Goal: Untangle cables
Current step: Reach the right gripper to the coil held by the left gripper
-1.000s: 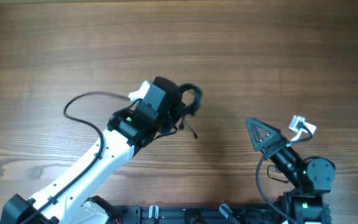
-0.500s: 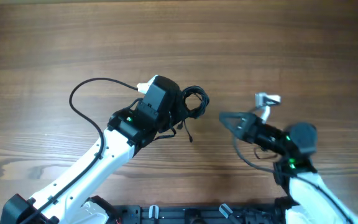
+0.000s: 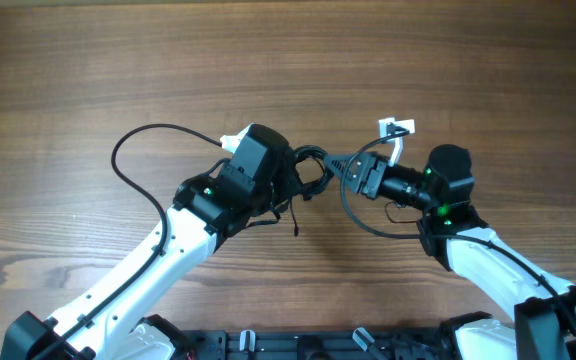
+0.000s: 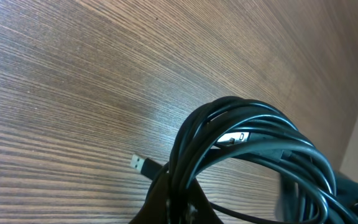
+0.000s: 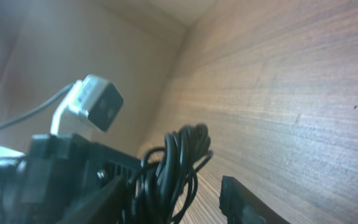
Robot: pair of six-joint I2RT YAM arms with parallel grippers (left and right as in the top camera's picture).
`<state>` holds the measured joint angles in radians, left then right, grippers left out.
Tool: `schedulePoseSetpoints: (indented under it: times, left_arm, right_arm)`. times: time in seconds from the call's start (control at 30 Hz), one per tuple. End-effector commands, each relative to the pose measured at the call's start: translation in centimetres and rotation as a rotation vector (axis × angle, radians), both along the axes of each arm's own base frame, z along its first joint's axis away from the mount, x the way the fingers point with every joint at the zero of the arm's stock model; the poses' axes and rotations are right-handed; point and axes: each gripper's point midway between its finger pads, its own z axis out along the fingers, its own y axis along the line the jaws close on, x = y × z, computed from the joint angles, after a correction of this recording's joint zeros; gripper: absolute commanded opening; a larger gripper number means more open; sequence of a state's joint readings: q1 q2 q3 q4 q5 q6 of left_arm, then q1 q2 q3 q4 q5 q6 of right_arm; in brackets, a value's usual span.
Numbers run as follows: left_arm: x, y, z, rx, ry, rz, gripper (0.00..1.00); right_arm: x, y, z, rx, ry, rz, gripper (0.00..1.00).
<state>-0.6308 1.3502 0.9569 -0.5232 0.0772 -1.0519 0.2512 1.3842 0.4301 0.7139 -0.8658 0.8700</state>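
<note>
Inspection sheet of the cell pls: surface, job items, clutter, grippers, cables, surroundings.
Surface: wooden table, no marks seen.
Job's things: cables, one tangled black bundle at mid-table; USB plug sticks out of it.
Clutter: nothing seen.
Grippers: left gripper shut on cables; right gripper open, at the bundle's right side.
Cables: left arm wire loops over the table; right arm wire hangs below the wrist; both apart from the bundle.
Surroundings: plain wall beyond the table; rig base at the near edge.
</note>
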Motion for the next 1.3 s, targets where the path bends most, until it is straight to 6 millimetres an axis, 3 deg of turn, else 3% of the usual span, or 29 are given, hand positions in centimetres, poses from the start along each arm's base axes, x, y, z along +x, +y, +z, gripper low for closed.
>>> schedulePoseSetpoints:
  times: [0.0, 0.1, 0.23, 0.33, 0.37, 0.47, 0.6, 0.7, 0.8, 0.9, 1.07, 1.27]
  left_arm:
    - [0.2, -0.3, 0.6, -0.014, -0.017, -0.017, 0.04]
    - [0.3, -0.2, 0.6, -0.011, -0.018, -0.014, 0.04]
    - [0.4, -0.3, 0.7, -0.018, -0.022, -0.011, 0.04]
    - [0.3, -0.4, 0.7, -0.032, -0.012, -0.002, 0.04]
    - [0.3, -0.5, 0.7, -0.034, -0.010, -0.007, 0.06]
    - [0.2, -0.3, 1.0, 0.021, -0.068, -0.129, 0.25]
    - [0.6, 3.7, 3.5, 0.081, -0.085, -0.106, 0.49]
    - [0.6, 5.5, 6.0, 0.071, -0.146, -0.138, 0.68]
    - [-0.2, 6.4, 7.7, 0.056, -0.218, -0.232, 0.70]
    - [-1.1, 6.3, 8.0, 0.048, -0.245, -0.337, 0.69]
    - [-2.5, 4.0, 7.6, -0.029, -0.250, -0.527, 0.69]
    - [-2.2, 3.5, 5.3, -0.031, -0.179, -0.566, 0.68]
  right_arm:
    - [-0.2, 1.0, 0.2, -0.022, -0.058, 0.036, 0.61]
    - [-0.4, 1.2, 0.3, -0.005, -0.037, 0.047, 0.60]
    - [-0.9, 1.4, 0.4, 0.011, -0.012, 0.073, 0.35]
    - [-1.7, 1.7, 0.7, 0.030, -0.001, 0.124, 0.07]
    - [-1.9, 1.8, 0.8, 0.037, 0.003, 0.134, 0.05]
    - [-2.3, 1.9, 1.1, 0.047, -0.005, 0.163, 0.04]
    - [-2.7, 1.7, 1.2, 0.056, -0.004, 0.193, 0.04]
    - [-3.3, 1.9, 1.5, 0.065, -0.013, 0.227, 0.04]
    - [-3.8, 2.0, 1.8, 0.079, -0.007, 0.258, 0.04]
    - [-4.0, 2.1, 1.8, 0.108, 0.080, 0.262, 0.04]
    - [-4.4, 2.2, 2.7, 0.150, 0.128, 0.284, 0.04]
    - [-4.3, 2.2, 4.0, 0.179, 0.097, 0.286, 0.04]
